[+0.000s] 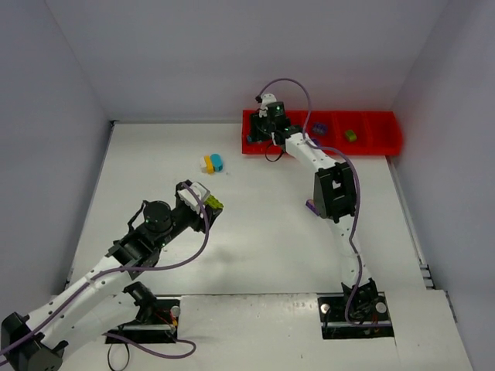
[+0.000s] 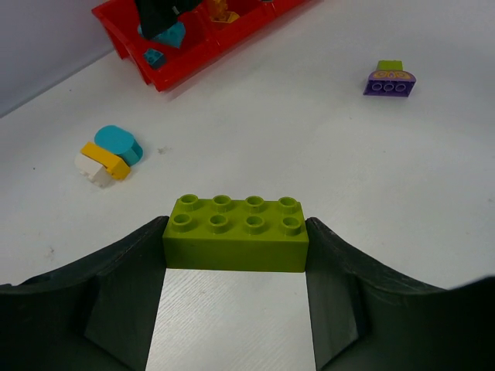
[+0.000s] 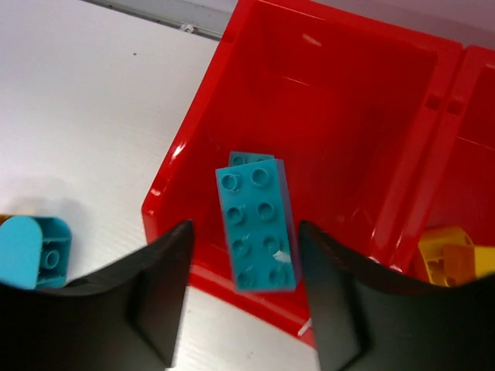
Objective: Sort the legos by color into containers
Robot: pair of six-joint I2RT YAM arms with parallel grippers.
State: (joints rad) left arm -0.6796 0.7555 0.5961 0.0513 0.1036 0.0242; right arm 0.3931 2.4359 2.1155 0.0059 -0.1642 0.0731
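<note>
My left gripper [image 2: 236,251] is shut on an olive green lego [image 2: 236,236], gripped by its two short ends well above the table; from above this lego [image 1: 213,204] is left of centre. My right gripper [image 3: 244,255] hangs open over the leftmost compartment of the red tray [image 3: 325,100]. A teal lego [image 3: 255,228] sits between the fingers with a gap on each side, above another teal one [image 3: 251,158]. A teal, yellow and white stack [image 2: 112,151] and a purple lego topped with green [image 2: 390,81] lie on the table.
The red tray [image 1: 379,143] runs along the back wall at the right, with a purple lego [image 1: 319,127] and a green one [image 1: 350,135] in separate compartments. A yellow-orange lego [image 3: 448,259] lies in the compartment beside the teal one. Walls enclose the table.
</note>
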